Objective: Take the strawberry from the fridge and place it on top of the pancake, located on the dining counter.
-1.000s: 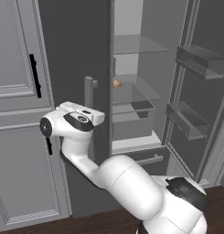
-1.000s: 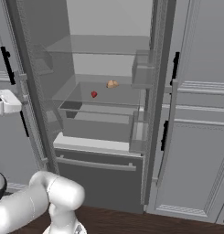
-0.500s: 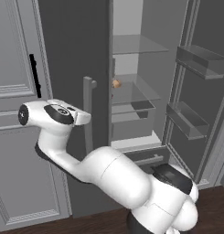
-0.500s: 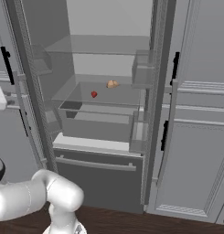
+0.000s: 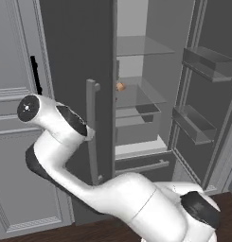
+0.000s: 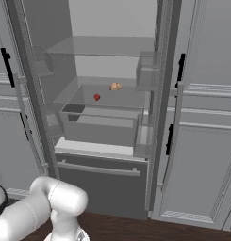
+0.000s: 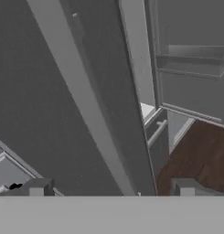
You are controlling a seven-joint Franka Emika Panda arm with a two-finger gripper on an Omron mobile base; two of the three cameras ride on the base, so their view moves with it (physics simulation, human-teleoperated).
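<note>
The fridge (image 5: pixel 75 47) stands with both doors swung open, glass shelves showing inside. The strawberry (image 6: pixel 96 97), tiny and bright red, lies on the middle glass shelf, left of a small tan item (image 6: pixel 115 86). My gripper (image 7: pixel 111 189) is open, its fingertips (image 7: pixel 36 187) far apart with nothing between them. It looks along the dark outer face of the fridge's left door and its long light grey handle (image 7: pixel 93 123), close to both. In the left base view my arm's end is bent to the left of that handle (image 5: pixel 91 132). The pancake and the dining counter are out of view.
Light grey panelled cabinets with black handles flank the fridge on the left (image 5: pixel 36 75) and right (image 6: pixel 180 70). The open right door carries bins (image 5: pixel 207 64) that jut into the room. A bottom drawer (image 6: pixel 98 183) sits under the shelves, over a dark wood floor (image 6: pixel 183 230).
My arm's end has swung left, away from the left door's handle, and left the right base view. The jaws have spread wider. The fridge's left door has swung slightly further open; the strawberry has not moved.
</note>
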